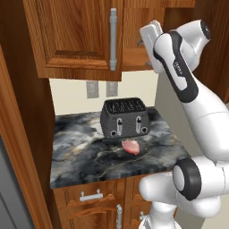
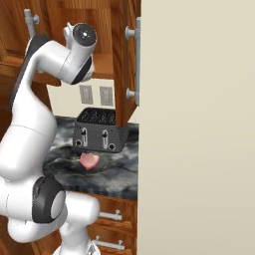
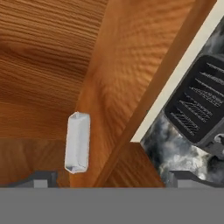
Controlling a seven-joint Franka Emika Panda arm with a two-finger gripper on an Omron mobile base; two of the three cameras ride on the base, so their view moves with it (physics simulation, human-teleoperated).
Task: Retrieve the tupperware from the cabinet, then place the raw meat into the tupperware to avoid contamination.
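Arm: the white Franka arm is rising from the lower right of the left base view and bending up to the cabinet [image 1: 74,38] in the upper part of the frame; its hand is sitting at the opened right side of the cabinet.
Gripper: the gripper [image 3: 111,177] is showing in the hand view as two dark tips at the bottom edge, left and right; they are standing spread wide apart and are pinching nothing.
Cabinet: in the left base view its left door is standing partly open with a long grey bar handle [image 1: 113,39]; in the right base view the right door [image 2: 125,64] is swinging out edge-on at upper centre.
Tupperware: the tupperware [image 3: 77,142] is lying inside the cabinet on the wooden shelf, at the lower left of centre in the hand view, between the two tips and beyond them.
Raw meat: the raw meat [image 1: 131,146] is lying on the dark marbled counter [image 1: 80,152] at frame centre, just in front of the toaster [image 1: 124,117].
Toaster: it is standing at the back of the counter, below the wall outlets [image 1: 101,89].
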